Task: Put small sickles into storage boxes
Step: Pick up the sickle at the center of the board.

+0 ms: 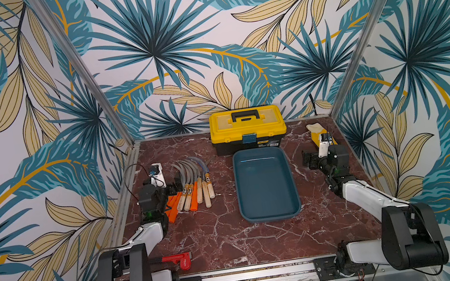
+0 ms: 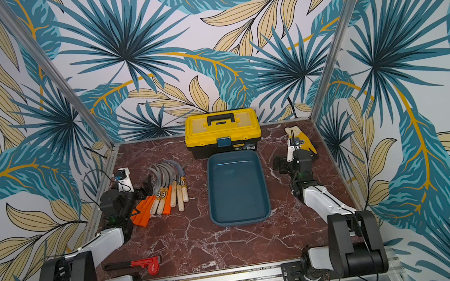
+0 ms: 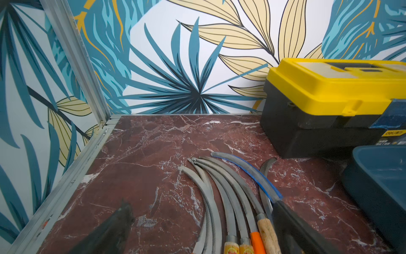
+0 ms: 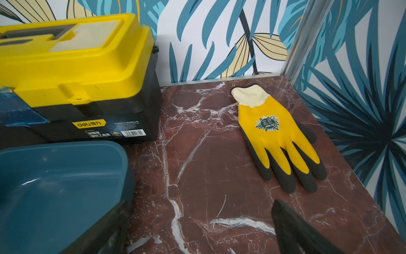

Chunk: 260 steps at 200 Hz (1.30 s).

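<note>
Blue tray [image 1: 264, 183] just in front of the yellow toolbox [image 1: 247, 126], sickles [image 1: 194, 187] lay fanned on the table [image 1: 231, 236] beside the tray on the left arm's side, left gripper [image 3: 202, 205] spread wide over their blades, right gripper [image 4: 201, 204] spread beside the tray's opposite edge.

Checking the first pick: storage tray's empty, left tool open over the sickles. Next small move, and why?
Likely lower the left tool onto the handle end of one of the small sickles and close. Its jaws stand open, straddling the blades just beyond the handles; every sickle lies on the table, none in the teal storage tray.
</note>
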Available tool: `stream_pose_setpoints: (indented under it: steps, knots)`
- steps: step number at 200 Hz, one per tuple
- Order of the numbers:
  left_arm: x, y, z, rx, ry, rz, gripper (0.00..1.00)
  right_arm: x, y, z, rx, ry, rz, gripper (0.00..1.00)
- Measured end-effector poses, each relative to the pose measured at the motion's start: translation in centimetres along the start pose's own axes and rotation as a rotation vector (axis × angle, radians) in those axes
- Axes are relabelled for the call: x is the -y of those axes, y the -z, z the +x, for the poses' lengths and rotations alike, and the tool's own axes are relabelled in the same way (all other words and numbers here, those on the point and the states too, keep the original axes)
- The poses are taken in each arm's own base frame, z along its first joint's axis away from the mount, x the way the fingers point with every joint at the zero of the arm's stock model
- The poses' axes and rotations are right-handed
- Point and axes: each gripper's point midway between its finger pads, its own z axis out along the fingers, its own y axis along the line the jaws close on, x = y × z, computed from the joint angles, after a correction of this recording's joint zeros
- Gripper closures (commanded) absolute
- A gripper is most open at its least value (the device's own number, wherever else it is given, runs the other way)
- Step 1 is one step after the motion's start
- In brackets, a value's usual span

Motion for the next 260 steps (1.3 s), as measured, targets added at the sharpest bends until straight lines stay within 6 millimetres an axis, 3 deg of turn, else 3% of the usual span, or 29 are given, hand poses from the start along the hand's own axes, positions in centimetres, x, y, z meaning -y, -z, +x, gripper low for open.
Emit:
stream_pose_setpoints:
  steps: [45,139,168,209,260]
  knots:
    - [1.7,0.9,-1.5,-0.056,0.09,0.027,0.0,-2.5,1.1,-2.6,-0.09,-0.079,-0.06,0.0]
    - [6.7,5.0,-2.5,-0.287,0.238,0.074,0.0,-13.6,8.0,-2.4,-0.305,0.019,-0.297,0.0]
    - [7.6,6.1,-1.3,-0.432,0.258,0.068,0.0,-16.8,10.4,-2.0,-0.349,0.068,-0.371,0.0]
    - [8.0,7.8,1.5,-0.635,0.284,0.035,0.0,-19.8,13.3,-2.1,-0.381,0.098,-0.415,0.0]
    - [8.6,8.2,3.8,-0.813,0.299,0.016,0.01,-23.3,15.2,-1.0,-0.439,0.127,-0.435,0.0]
